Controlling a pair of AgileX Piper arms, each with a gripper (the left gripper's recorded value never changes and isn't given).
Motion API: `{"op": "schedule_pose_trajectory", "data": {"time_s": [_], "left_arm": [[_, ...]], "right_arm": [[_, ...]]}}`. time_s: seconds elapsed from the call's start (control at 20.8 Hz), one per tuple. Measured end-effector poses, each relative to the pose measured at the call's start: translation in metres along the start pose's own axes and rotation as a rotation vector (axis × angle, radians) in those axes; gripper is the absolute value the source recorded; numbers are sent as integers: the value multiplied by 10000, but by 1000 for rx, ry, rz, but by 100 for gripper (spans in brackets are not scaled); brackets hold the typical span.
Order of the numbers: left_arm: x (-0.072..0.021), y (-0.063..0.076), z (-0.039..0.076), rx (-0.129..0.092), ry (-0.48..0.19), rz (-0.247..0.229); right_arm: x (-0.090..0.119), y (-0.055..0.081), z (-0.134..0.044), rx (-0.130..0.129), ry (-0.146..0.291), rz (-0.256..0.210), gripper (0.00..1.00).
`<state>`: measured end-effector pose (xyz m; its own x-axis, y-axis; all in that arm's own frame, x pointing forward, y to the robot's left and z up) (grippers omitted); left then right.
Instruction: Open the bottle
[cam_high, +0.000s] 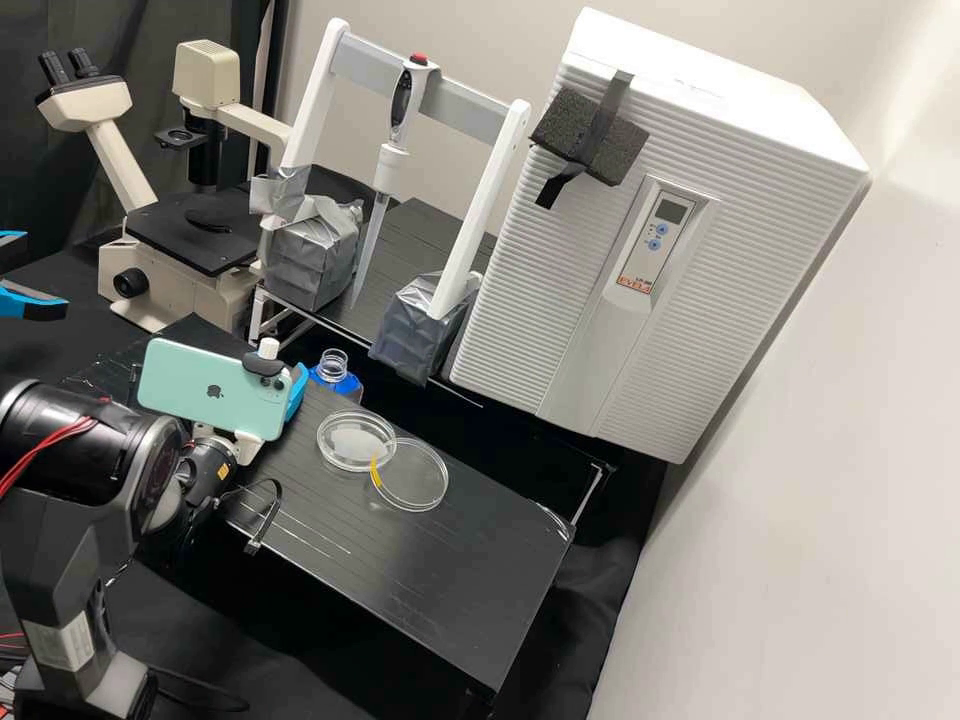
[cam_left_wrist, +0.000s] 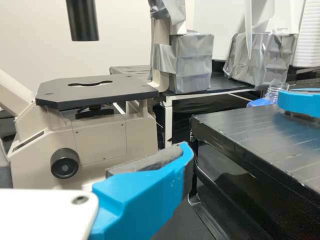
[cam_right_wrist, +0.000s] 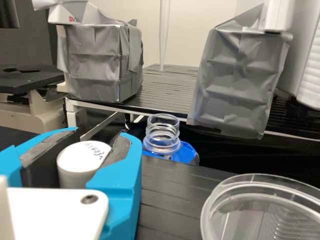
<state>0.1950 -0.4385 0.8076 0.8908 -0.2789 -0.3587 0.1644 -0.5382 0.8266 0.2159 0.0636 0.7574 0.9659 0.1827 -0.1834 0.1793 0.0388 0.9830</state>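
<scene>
At bench rear: one white ribbed cabinet (cam_high: 660, 230) and one beige microscope (cam_high: 170, 250). One black slatted platform (cam_high: 450, 570) carries two clear round dishes (cam_high: 410, 478). One bottle (cam_right_wrist: 164, 139) stands uncapped just behind the platform, its neck clear and threaded, its blue body half hidden. Right gripper (cam_right_wrist: 82, 150) is clenched on one white cylindrical cap (cam_right_wrist: 82, 162). Left gripper (cam_high: 40, 272) is released and cut off at the edge.

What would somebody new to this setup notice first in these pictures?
The big white ribbed machine at the right of the bench takes up much of the high view. To its left, the right gripper is shut on a white cap, right beside the open bottle, which is blue below its clear neck. A mint-green phone is mounted on that arm, facing the high camera.
</scene>
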Motion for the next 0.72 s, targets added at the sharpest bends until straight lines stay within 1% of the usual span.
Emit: {"op": "schedule_pose_trajectory", "data": {"time_s": [0.29,0.34,0.53,0.62,0.72], "left_arm": [[0,0,0,0,0,0],[0,0,0,0,0,0],[0,0,0,0,0,0],[0,0,0,1,0,0],[0,0,0,1,0,0]], "right_arm": [[3,-18,-23,4,13,5,0],[3,-17,-22,4,12,6,100],[2,-24,-29,2,13,4,100],[2,-17,-21,2,5,11,100],[0,-21,-23,-7,-5,19,100]]}}
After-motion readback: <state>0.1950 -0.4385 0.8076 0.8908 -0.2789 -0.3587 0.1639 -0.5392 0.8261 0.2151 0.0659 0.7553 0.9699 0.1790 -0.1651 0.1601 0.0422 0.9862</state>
